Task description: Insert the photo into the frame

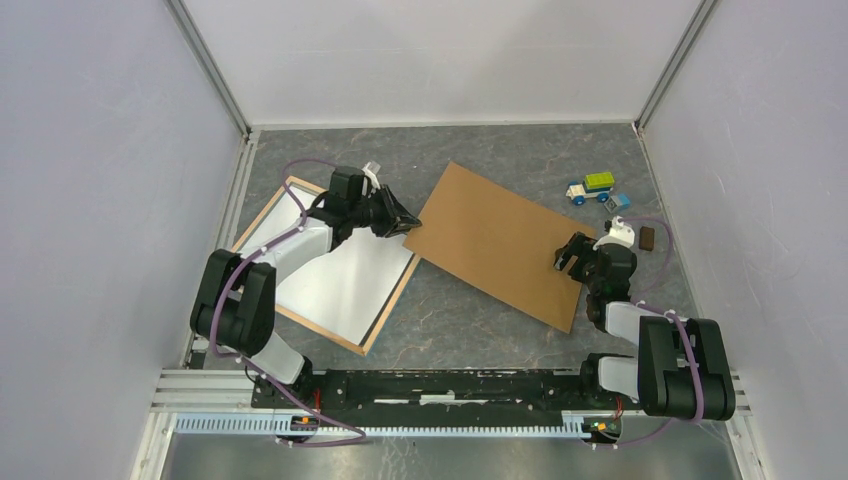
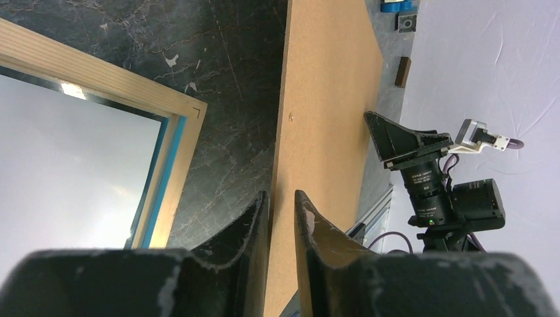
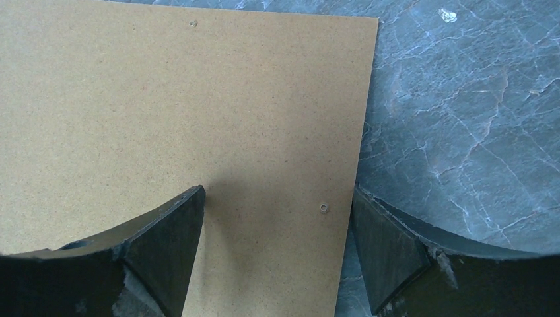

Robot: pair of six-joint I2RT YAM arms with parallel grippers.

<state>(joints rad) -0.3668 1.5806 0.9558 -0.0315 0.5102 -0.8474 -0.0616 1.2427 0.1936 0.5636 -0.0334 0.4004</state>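
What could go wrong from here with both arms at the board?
1. The left gripper pinches only the thin edge of the board near one corner, so the board may slip or swing.
2. That corner sits close to the frame, so moving the board might nudge the frame.
3. The right gripper is open astride the far edge, half over the board and half over the table. Closing could miss the thin edge.

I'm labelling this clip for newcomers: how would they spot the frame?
On the grey table, look left of the big brown board. The frame lies flat there: a light wood rim around a white middle, whereas the board is plain brown with no rim.
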